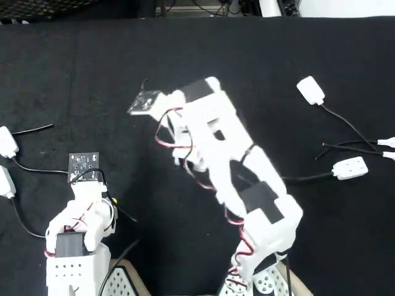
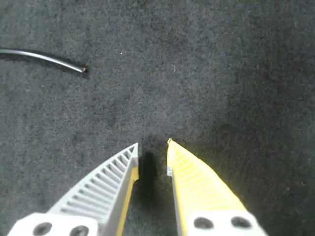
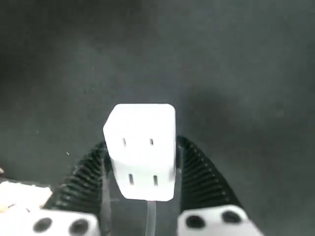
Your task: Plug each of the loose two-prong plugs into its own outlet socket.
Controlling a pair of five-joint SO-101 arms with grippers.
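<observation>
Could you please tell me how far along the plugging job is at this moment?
Nothing looks plugged in yet. In hand: the right gripper grips a white socket block, its slots empty. The left gripper is open and holds nothing. To do: the white plug and the second socket lie apart on the table, so every pairing remains.

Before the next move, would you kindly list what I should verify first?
1. Right end effector grips the socket block: ok.
2. Block's slots unobstructed: ok.
3. Left end effector open, empty: ok.
4. Loose plug lies free on the cloth: ok.
5. That plug held by the left end effector: not ok.
6. Grip firm enough for insertion: cannot tell.
</observation>
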